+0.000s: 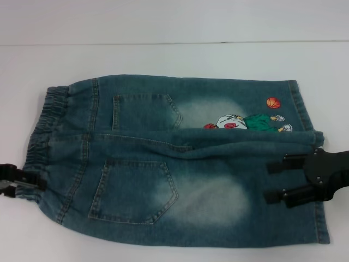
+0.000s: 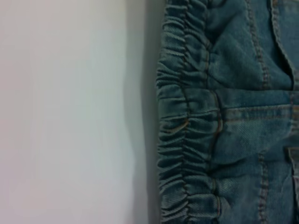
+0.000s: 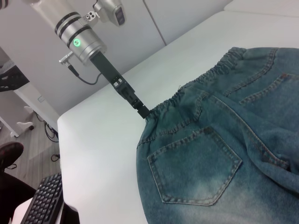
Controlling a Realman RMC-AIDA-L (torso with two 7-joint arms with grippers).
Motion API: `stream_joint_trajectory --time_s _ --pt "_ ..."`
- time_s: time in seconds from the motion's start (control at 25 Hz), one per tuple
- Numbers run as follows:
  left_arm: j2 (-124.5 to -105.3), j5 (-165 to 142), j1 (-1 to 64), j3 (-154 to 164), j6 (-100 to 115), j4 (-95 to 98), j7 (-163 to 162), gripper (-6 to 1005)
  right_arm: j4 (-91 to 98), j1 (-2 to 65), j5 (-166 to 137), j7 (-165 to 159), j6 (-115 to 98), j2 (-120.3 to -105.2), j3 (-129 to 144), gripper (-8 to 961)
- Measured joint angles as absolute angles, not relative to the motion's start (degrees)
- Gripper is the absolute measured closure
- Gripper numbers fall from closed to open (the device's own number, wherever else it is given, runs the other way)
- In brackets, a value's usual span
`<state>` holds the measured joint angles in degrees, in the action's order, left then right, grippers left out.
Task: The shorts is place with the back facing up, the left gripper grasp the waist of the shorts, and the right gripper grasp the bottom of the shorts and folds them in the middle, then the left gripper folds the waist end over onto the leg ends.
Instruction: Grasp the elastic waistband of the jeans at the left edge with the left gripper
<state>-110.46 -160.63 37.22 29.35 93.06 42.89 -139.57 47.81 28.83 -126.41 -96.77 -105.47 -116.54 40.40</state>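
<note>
The shorts (image 1: 180,164) lie flat on the white table (image 1: 163,60), back up, with two patch pockets showing. The ruffled waist (image 1: 52,109) is at the left and the hemmed leg ends (image 1: 305,109) at the right, one bearing the basketball print (image 1: 245,121). My left gripper (image 1: 34,184) sits at the near corner of the waist, and the right wrist view shows the left gripper (image 3: 144,112) open at the waist (image 3: 205,77) edge. My right gripper (image 1: 272,182) hovers open over the near leg's hem. The left wrist view shows only the waist (image 2: 187,140).
The table's back edge (image 1: 174,42) runs behind the shorts. In the right wrist view the table's left edge (image 3: 65,140) drops to the floor, with a keyboard (image 3: 44,200) below it.
</note>
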Motion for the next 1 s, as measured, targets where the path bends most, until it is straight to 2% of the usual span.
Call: stream_joint_trajectory --time_s 0.36,0.44,0.68,1.0 --pt "-110.88 -158.8 37.5 29.2 94.0 42.9 -139.4 72 47.8 28.9 -126.2 -96.8 -105.5 -116.37 40.3 11" --pt "-111.09 -158.7 37.6 29.2 93.9 42.9 -139.2 264 47.8 28.9 -126.1 -96.8 -105.5 -116.36 40.3 11" --pt "-111.99 -158.6 37.7 29.3 92.8 43.1 -138.8 484 47.8 29.1 -126.1 -96.8 -105.5 -116.36 40.2 12" --pt "-112.66 -158.5 37.7 29.4 91.3 43.2 -138.3 659 47.8 29.2 -126.1 -96.8 -105.5 -116.36 40.2 12"
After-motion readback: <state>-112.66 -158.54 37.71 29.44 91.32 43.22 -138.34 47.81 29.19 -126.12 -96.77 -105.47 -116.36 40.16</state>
